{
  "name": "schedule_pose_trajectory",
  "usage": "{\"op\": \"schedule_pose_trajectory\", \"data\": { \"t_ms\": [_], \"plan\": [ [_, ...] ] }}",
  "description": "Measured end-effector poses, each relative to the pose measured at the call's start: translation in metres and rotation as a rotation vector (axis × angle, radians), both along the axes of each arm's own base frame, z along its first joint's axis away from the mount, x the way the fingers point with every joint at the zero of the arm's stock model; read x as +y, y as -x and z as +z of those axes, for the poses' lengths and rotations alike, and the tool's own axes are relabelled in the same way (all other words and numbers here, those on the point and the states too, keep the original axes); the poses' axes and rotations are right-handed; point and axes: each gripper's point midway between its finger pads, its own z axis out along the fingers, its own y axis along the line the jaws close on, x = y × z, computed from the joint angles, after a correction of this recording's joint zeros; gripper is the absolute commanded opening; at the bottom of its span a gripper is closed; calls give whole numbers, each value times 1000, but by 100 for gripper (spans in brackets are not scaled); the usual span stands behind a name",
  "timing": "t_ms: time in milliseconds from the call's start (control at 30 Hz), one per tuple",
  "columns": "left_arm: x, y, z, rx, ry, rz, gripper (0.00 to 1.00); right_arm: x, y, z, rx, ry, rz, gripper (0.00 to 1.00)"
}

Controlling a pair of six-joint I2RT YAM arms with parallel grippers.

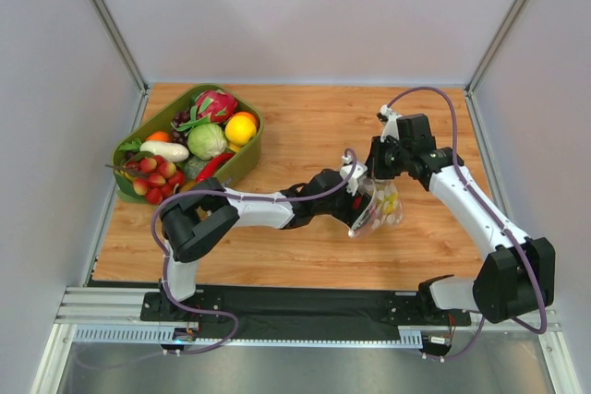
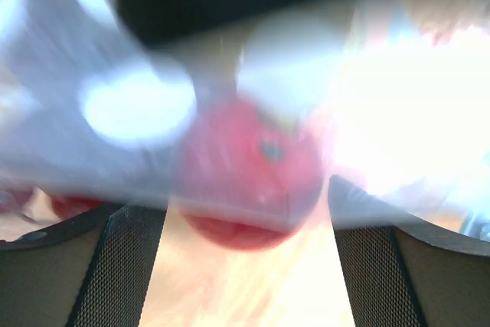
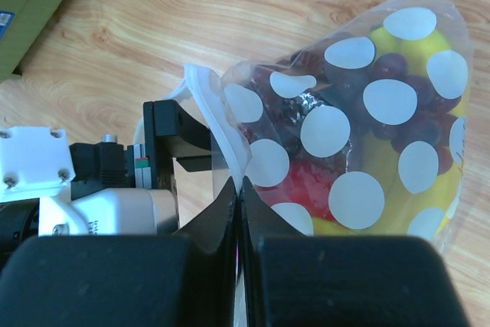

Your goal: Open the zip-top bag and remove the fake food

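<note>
The clear, floppy plastic zip-top bag point(image 1: 380, 208) w/ pale whitish polka dots is seen right of ctr on the light wooden table point(image 1: 305, 136), held up btwn the two arms' tips. Its rim is pinched by the right gripper point(image 3: 239, 189): the black fingers are clenched together w/ the bag's edge caught in the seam, and the body of the bag is seen spreading away beyond them.

The left gripper point(image 1: 358, 211) is placed at the bag's left side, its fingers reaching into the open mouth. In its wrist view the mesh-faced fingers point(image 2: 115, 266) are seen spread wide, i.e. released, w/ dotted plastic and food directly ahead. The view is blurred, so contact w/ the bag cannot be told.

The fake food is all seen inside the bag:
- a glossy red round fruit point(image 2: 249, 178), nearest the left gripper, centred btwn its fingers
- a dark purple grape bunch point(image 3: 344, 82) in the upper part
- a yellow plastic banana point(image 3: 383, 158) along the far side

An olive-green plastic bin point(image 1: 251, 152) filled w/ other toy produce is seen at the table's far left, well apart from the bag and both grippers.
</note>
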Motion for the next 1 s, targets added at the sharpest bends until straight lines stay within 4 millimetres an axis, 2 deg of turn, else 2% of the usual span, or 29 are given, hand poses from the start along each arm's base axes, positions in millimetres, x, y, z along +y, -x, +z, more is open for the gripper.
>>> {"op": "schedule_pose_trajectory", "data": {
  "t_ms": [100, 200, 467, 567, 600, 633, 700, 733, 833, 933, 1000],
  "plan": [
    [7, 11, -16, 2, -19, -7, 90, 1, 0, 2, -7, -6, 1, 0],
    [9, 15, -22, -3, -27, -3, 90, 2, 1, 4, -7, -14, 3, 0],
    [5, 7, -17, -34, -30, 33, 89, 1, -3, 9, -35, -19, -5, 0],
    [2, 4, -19, -37, -38, 41, 74, -2, -7, 9, -45, -13, -17, 0],
    [1, 3, -20, -39, -41, 42, 65, -4, -8, 10, -48, -10, -23, 0],
    [0, 2, -20, -40, -42, 44, 48, -5, -9, 9, -51, -6, -28, 0],
    [-2, 0, -20, -41, -43, 45, 38, -7, -11, 10, -55, -2, -39, 0],
    [-1, 0, -20, -41, -45, 44, 29, -8, -11, 10, -57, -2, -40, 0],
    [-1, 0, -21, -48, -50, 47, 14, -8, -11, 11, -59, -1, -42, 0],
    [0, 0, -19, -49, -51, 47, 7, -7, -11, 11, -58, -4, -40, 0],
    [3, 2, -18, -49, -53, 49, 6, -6, -9, 11, -56, -10, -32, 0]
  ]
}}
